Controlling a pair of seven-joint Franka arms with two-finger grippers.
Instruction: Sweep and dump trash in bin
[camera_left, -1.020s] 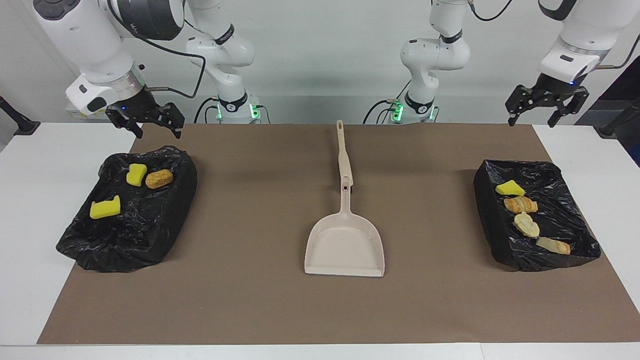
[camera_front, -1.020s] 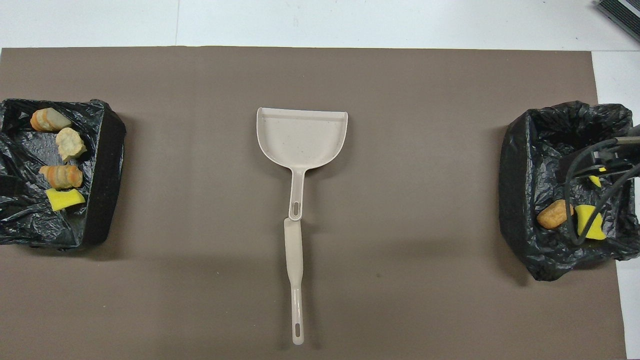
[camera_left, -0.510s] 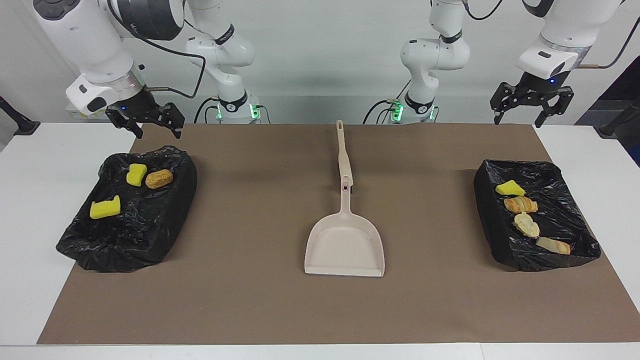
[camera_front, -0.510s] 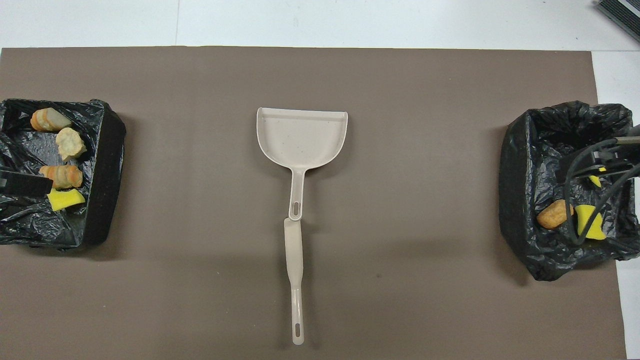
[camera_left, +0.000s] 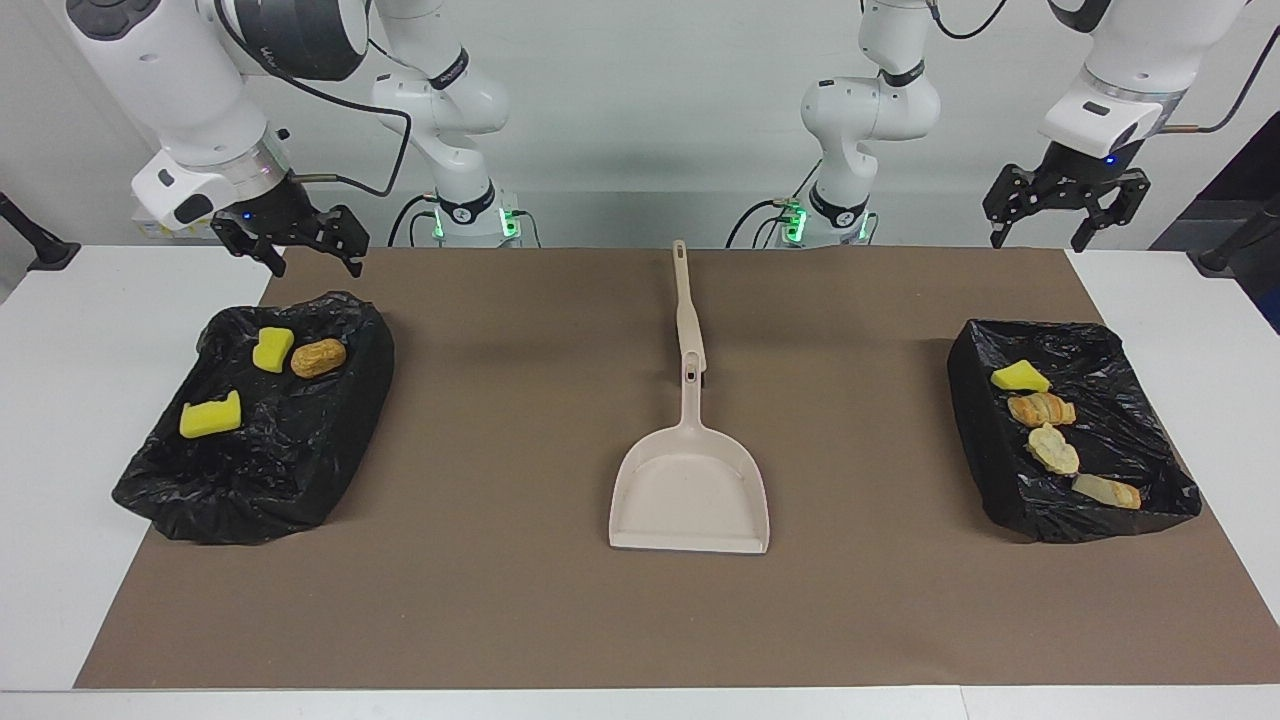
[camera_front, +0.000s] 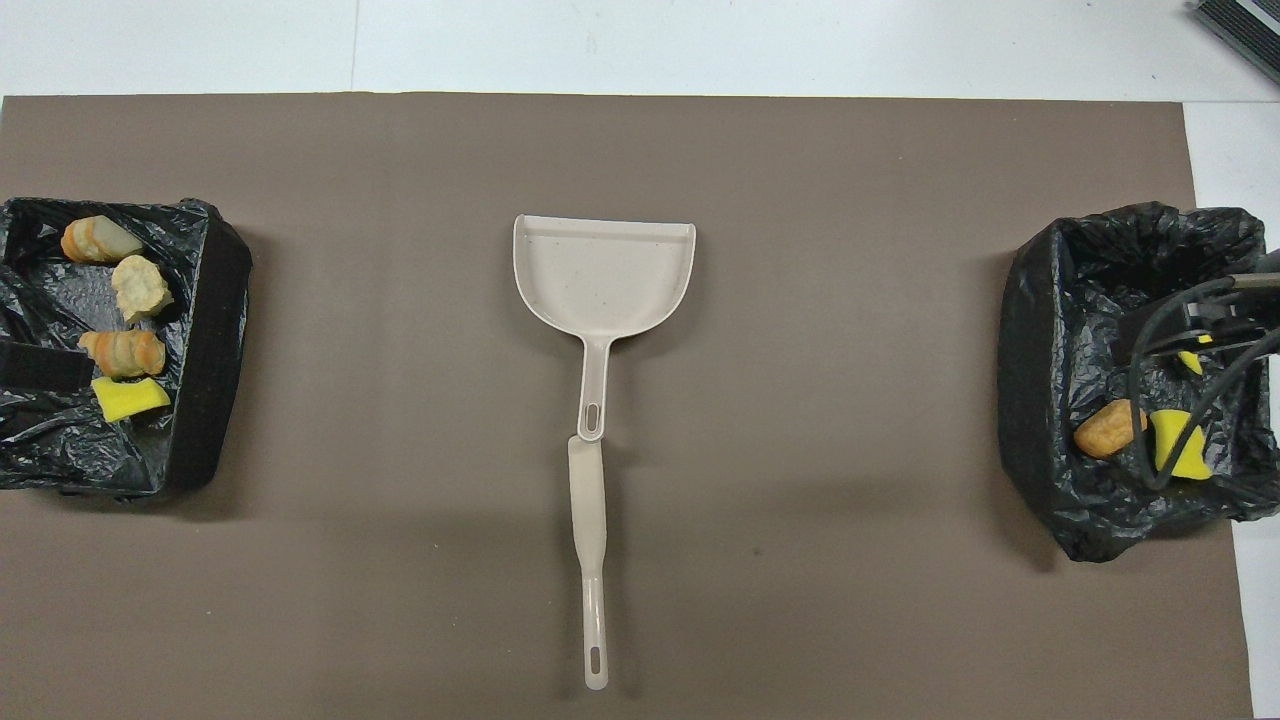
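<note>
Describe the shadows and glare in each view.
Facing view: soft shadows spread on the mat around the dustpan and beside both bins; glossy bin liners glint. Overhead view: broad faint shadows cross the mat nearer the robots; the liner shows grey glare patches.

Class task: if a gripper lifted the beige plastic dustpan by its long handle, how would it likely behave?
The beige plastic dustpan would probably stay stiff: its flat pan and rim look moulded. It likely feels light, being thin-walled and empty. The wide pan sits far from the slim handle, so it may droop or twist in the jaws.

Right pincer (camera_front: 1175, 335) and dark cable partly over yellow sponge chunks (camera_front: 1180, 445) in the overhead view.
</note>
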